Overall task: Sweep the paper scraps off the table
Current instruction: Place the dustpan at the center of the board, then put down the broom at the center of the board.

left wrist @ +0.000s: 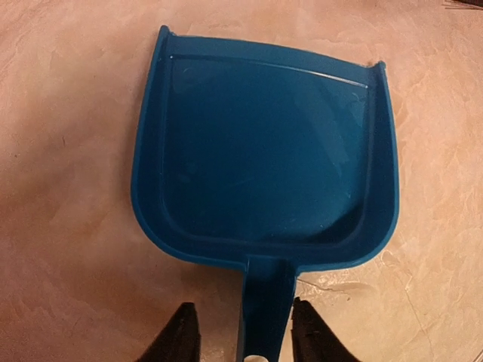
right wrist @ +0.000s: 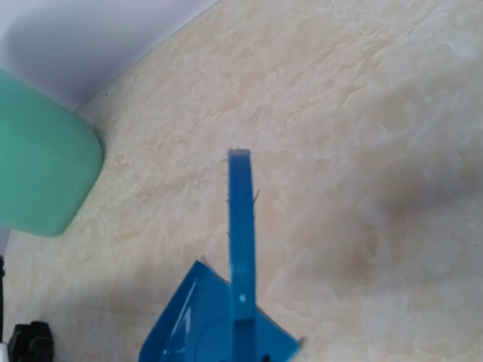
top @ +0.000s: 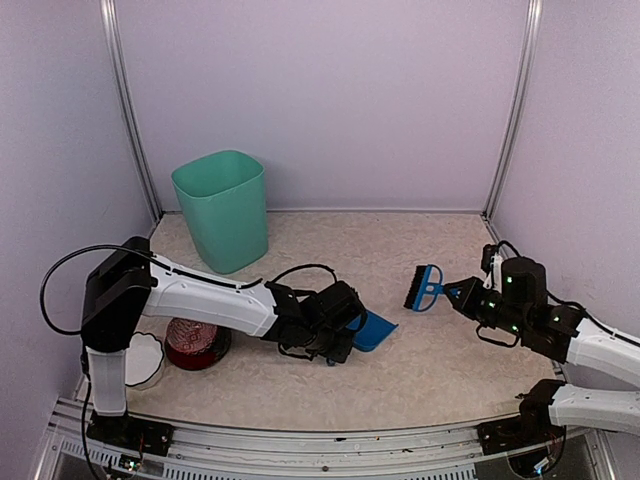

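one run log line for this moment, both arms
left gripper: opening around dustpan handle, pan empty on table | right gripper: holds brush aloft | scraps: none visible | bin: upright, rear left

We list a pale lilac back wall (top: 320, 100) across the upper frame, side walls (top: 50, 150) of the same colour at left and right, and two metal corner posts (top: 130, 110) rising at the upper corners. Lighting is soft and even, with faint shadows.

light: even, soft | shadows: faint | right wrist: perhaps slightly blurred
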Controlling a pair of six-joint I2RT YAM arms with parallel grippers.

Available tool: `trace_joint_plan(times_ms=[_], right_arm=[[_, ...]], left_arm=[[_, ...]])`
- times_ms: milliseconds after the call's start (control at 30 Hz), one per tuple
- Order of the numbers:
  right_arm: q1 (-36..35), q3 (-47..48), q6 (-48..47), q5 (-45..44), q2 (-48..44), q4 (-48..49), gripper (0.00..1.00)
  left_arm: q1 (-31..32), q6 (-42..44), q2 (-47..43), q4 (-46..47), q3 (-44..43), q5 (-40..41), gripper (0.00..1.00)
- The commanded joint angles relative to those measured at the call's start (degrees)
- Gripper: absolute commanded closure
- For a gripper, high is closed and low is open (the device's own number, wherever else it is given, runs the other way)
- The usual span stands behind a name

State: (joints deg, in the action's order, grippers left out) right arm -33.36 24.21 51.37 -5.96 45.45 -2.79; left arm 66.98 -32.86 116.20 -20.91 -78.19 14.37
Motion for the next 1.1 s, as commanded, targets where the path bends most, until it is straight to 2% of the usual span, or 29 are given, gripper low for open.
trace_joint_plan(times_ms=[0, 67, 200, 367, 400, 633, 1067], right_arm=[[1.1, -1.2, 2.8, 1.3, 1.2, 4.7, 1.00], [1.3, -1.3, 3.7, 1.7, 2.1, 6.0, 1.00], [2.2, -1.7, 5.5, 4.0, 4.5, 10.0, 1.00], [3.0, -2.6, 8.3, 7.2, 9.5, 16.9, 1.00], [3.2, -2.7, 8.8, 7.7, 10.9, 18.3, 1.00], [3.9, -1.6, 11.4, 9.7, 22.0, 28.5, 1.00], [6.2, 5.1, 11.0, 14.7, 41.7, 38.7, 0.99]], left_arm=[[-0.8, 0.9, -0.7, 2.6, -0.3, -1.8, 0.50], [-0.9, 1.2, -2.0, 2.7, 0.0, -1.2, 0.37], [-1.1, 1.6, -5.6, 2.9, 0.8, -0.2, 0.19], [-1.9, 1.5, -11.3, 2.3, 2.2, 2.4, 0.11], [-2.1, 1.5, -12.6, 1.8, 2.4, 3.1, 0.03], [-5.8, 1.7, -24.1, -1.2, 5.2, 8.2, 0.01], [-17.6, 4.5, -40.7, -10.5, 9.1, 11.8, 0.01]])
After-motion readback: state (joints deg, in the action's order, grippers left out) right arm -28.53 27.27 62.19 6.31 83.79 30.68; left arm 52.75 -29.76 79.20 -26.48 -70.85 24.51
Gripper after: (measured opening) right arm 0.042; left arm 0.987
